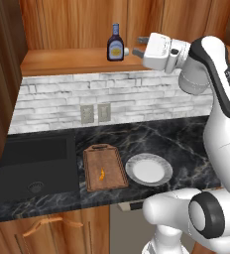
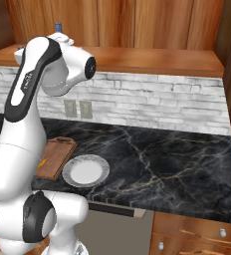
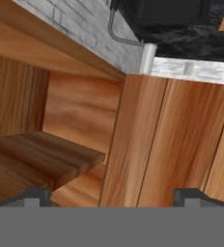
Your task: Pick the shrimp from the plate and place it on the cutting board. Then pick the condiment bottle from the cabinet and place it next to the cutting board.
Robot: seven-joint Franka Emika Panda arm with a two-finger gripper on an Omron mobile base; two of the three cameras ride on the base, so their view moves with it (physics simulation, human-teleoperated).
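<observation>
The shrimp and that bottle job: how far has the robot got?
Done: the shrimp lies on the cutting board, and the plate beside it is bare. In hand: the open tool is up at the cabinet ledge beside the condiment bottle, not gripping it. Left: grasp the bottle and set it next to the board.

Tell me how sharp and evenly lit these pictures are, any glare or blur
Left base view: flat, even light, no glare; the condiment bottle and the shrimp on the cutting board read slightly soft. Right base view: the same soft render, only faint shadow under the plate. Hand view: rolled sideways, cabinet grain smeared.
</observation>
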